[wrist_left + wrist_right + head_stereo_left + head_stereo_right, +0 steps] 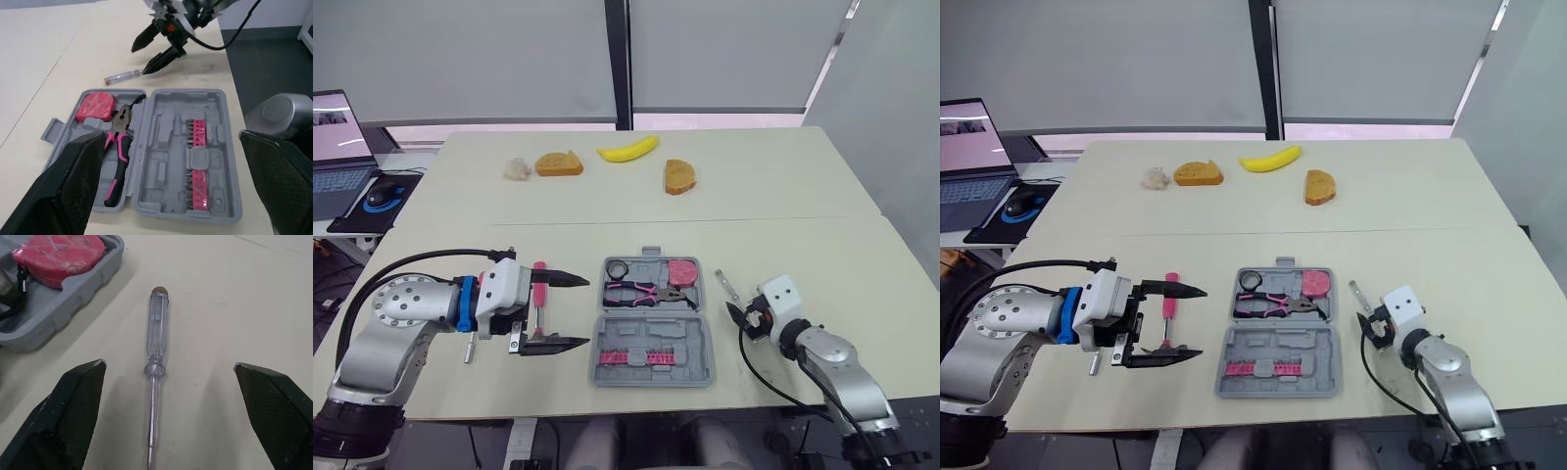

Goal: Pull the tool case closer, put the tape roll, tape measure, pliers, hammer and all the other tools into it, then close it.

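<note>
The grey tool case (651, 318) lies open near the table's front edge. Its far half holds a tape roll (615, 267), pink-handled pliers (641, 292) and a pink tape measure (682, 271); the near half holds a pink bit strip (631, 358). A pink-handled hammer (539, 286) lies left of the case, under my left gripper (587, 311), which is open and points at the case. A clear test screwdriver (156, 333) lies right of the case, between the spread fingers of my open right gripper (736, 315).
A small metal tool (470, 348) lies left of my left gripper. On the far table are a banana (628, 149), two bread pieces (558, 164) (679, 176) and a pale lump (517, 168). A laptop (337, 147) and mouse (382, 196) sit at the far left.
</note>
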Controlling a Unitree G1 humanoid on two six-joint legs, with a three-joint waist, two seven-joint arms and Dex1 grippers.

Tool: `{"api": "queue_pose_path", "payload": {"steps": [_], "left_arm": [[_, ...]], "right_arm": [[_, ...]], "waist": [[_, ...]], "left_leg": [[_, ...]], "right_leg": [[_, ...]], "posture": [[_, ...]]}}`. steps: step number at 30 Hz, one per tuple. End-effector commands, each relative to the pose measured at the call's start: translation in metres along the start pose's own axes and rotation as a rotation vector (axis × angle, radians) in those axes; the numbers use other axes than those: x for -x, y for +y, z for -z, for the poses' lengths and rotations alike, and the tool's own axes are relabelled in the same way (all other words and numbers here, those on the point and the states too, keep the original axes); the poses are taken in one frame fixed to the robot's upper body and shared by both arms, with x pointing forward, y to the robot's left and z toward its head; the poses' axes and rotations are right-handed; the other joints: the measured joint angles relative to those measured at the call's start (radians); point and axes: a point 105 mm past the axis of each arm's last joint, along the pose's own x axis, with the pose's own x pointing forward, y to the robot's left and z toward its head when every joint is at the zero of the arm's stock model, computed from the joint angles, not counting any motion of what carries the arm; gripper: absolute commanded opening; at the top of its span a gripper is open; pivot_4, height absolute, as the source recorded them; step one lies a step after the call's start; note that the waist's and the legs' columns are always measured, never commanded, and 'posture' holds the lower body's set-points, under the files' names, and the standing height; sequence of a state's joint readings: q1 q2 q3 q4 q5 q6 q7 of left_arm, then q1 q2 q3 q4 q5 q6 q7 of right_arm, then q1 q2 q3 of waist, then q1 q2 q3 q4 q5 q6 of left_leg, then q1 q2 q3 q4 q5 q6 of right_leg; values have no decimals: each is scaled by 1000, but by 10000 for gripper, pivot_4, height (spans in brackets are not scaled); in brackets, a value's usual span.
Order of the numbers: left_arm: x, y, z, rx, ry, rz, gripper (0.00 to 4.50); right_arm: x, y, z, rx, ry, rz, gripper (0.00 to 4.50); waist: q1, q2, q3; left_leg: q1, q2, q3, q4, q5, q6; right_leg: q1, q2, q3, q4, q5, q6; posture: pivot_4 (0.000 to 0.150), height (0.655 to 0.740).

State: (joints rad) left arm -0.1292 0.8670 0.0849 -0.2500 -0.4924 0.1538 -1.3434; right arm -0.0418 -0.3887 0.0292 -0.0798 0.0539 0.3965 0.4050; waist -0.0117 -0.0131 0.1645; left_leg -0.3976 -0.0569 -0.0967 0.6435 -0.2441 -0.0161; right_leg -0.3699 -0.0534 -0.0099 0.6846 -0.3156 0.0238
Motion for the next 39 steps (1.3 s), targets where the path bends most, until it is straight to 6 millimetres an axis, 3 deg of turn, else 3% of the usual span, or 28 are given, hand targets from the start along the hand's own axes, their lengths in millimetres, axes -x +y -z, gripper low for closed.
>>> {"api": "queue_pose_path", "payload": {"steps": [1, 6, 9, 13, 23, 29, 33, 36, 39], "left_arm": [[-3, 1, -8, -23, -28, 6, 45000], [-5, 2, -8, -28, -32, 11, 45000], [-5, 2, -8, -29, -33, 8, 45000], [-6, 1, -8, -29, -35, 6, 45000], [-8, 2, -7, -25, -36, 0, 45000], [-5, 3, -5, 12, -22, -10, 45000], [5, 7, -1, 35, 22, -23, 45000], [16, 2, 14, 7, 112, -9, 45000], [21, -2, 23, -4, 162, 6, 45000]], "right_arm": [[-9, -4, -7, 20, -35, 20, 44471], [-18, -2, -4, -9, -35, 18, 44471], [-17, 2, -3, -17, -37, 8, 39244], [-17, 5, -1, -15, -36, -2, 25564], [-17, 6, -4, -17, -46, -15, 3745], [-13, 10, -12, 23, -75, -52, 3090], [3, 17, -41, 188, -131, -142, 3090], [24, 40, -60, 371, -110, -341, 3090], [37, 58, -67, 479, -64, -493, 3090]], "waist": [[-3, 0, 0], [-8, 0, 0], [-13, 0, 0], [-14, 0, 0], [-14, 0, 0], [-15, 0, 0], [-15, 1, 1], [-15, 2, 1], [-18, 1, 1]], "left_leg": [[0, 0, 0, 0, 0, 0], [0, 0, 0, 0, 0, 0], [0, 0, 0, 0, 0, 0], [0, 0, 0, 0, 0, 0], [1, 0, 0, 1, 0, 0], [1, 0, 0, 1, 0, 0], [1, 0, 0, 1, 0, 0], [0, 0, 0, 1, 0, 0], [1, 0, 0, 0, 0, 0]], "right_leg": [[0, 0, 0, 0, 0, 0], [0, 0, 0, 0, 0, 0], [0, 0, 0, 1, 0, 0], [0, 0, 0, 2, 0, 0], [-1, 0, 1, 4, 0, 0], [-1, 0, 1, 4, 0, 0], [-2, 0, 1, 5, 0, 0], [-2, 0, 1, 4, 0, 0], [-2, 1, 0, 4, -1, 0]], "posture": [[1500, 7400], [1500, 7400], [1500, 7400], [1500, 7400], [1500, 7400], [1500, 7400], [1500, 7400], [1500, 7400], [1500, 7400]]}}
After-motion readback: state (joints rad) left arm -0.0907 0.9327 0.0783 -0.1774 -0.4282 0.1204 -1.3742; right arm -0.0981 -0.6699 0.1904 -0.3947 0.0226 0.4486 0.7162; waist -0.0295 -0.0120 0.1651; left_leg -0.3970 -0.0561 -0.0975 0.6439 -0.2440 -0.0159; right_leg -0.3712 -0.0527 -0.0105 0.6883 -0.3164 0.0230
